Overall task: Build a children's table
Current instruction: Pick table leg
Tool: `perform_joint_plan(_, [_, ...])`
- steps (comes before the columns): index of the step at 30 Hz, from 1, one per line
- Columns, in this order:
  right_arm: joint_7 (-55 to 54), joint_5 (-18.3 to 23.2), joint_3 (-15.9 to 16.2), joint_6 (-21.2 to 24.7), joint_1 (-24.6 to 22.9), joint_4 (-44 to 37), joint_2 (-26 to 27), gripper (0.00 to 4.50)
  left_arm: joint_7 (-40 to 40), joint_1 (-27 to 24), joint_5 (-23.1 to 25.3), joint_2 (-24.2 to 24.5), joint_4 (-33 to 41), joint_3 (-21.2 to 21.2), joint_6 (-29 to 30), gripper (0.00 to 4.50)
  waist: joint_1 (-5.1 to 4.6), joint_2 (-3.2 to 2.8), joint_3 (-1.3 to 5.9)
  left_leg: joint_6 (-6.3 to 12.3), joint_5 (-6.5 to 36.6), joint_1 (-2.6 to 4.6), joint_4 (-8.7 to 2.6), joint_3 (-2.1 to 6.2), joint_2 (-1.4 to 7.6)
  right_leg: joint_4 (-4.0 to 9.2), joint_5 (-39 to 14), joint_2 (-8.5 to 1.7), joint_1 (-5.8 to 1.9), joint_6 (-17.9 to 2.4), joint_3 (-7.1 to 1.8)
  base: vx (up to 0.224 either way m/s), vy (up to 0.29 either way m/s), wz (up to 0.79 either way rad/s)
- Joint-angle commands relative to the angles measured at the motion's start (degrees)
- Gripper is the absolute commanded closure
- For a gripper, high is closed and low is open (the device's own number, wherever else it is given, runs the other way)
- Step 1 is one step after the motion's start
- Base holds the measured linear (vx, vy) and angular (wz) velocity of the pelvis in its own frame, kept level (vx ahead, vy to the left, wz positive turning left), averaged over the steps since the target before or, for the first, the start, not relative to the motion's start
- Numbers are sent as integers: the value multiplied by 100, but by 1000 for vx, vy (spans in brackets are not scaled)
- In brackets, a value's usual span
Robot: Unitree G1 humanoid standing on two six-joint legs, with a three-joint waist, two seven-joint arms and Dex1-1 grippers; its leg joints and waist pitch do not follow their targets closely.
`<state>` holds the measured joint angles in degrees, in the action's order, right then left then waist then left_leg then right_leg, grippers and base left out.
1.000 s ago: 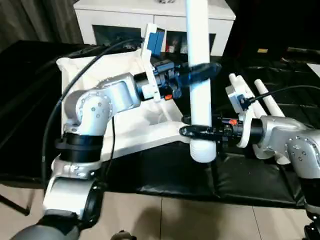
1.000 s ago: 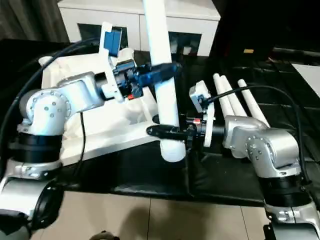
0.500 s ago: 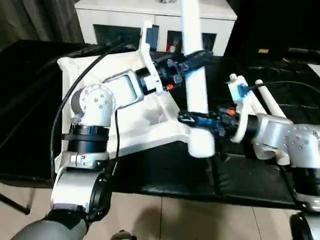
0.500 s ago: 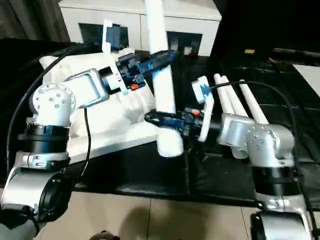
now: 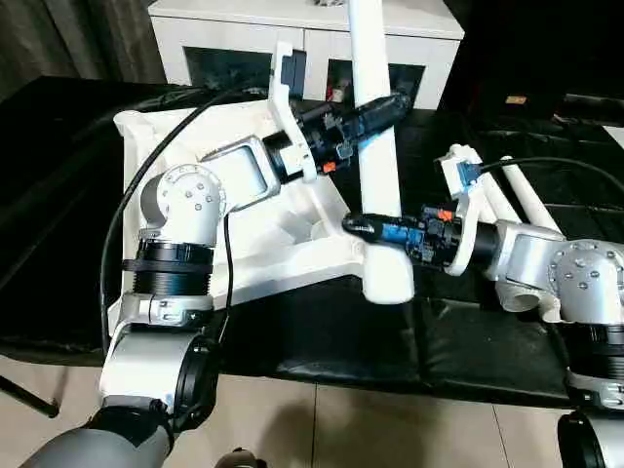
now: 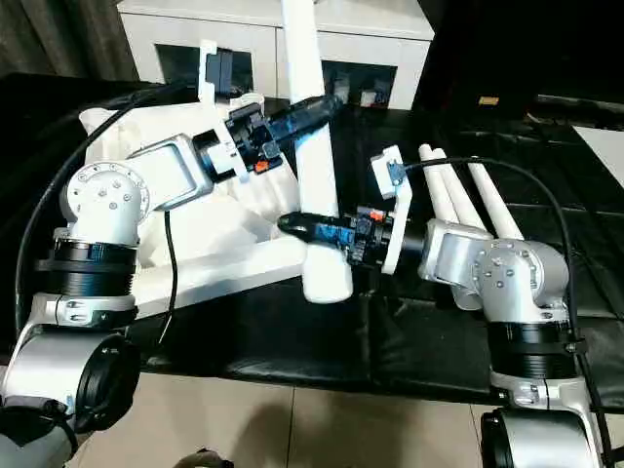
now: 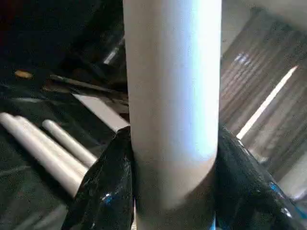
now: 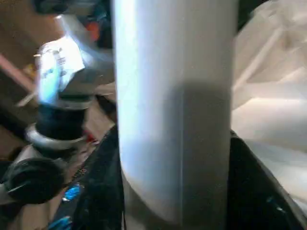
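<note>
Upright leg between both arms

White cabinet, beige tiled floor

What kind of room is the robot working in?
Probably an indoor room set up for testing: a white cabinet at the back, a tiled floor, and a table in black cloth.
</note>
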<state>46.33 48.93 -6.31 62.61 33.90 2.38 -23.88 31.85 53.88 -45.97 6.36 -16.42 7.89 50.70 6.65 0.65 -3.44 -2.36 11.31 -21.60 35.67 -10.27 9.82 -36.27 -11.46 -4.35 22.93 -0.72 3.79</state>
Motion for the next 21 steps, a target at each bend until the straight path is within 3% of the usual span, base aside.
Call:
perform_joint_plan(1, [91, 74, -171, -196, 125, -280, -71, 173, -146, -137, 600, 212, -58, -130, -221, 270, 12, 88, 454, 128, 4, 63, -376, 90, 282, 347, -65, -429, -379, -1333, -291, 0, 0, 0])
perform_joint_plan(6, [174, -348, 213, -565, 1, -532, -210, 132, 138, -169, 719, 298, 283, -437, -358, 271, 5, 77, 454, 132, -17, 70, -379, 100, 298, 335, -49, -423, -372, -1270, -290, 0, 0, 0])
perform_joint_plan(10, [423, -864, 695, -1021, -83, -656, -519, 105, 315, -159, 846, 427, 441, -715, -487, 271, -4, 63, 440, 97, 139, 74, -388, 102, 306, 351, -181, -426, -363, -1282, -291, 0, 0, 0])
perform_joint_plan(21, [635, -1084, 969, -1218, -41, -551, -652, 93, 654, -191, 908, 489, 668, -902, -533, 271, -12, 79, 448, 210, 106, 67, -374, 98, 303, 330, -89, -431, -370, -1420, -296, 0, 0, 0])
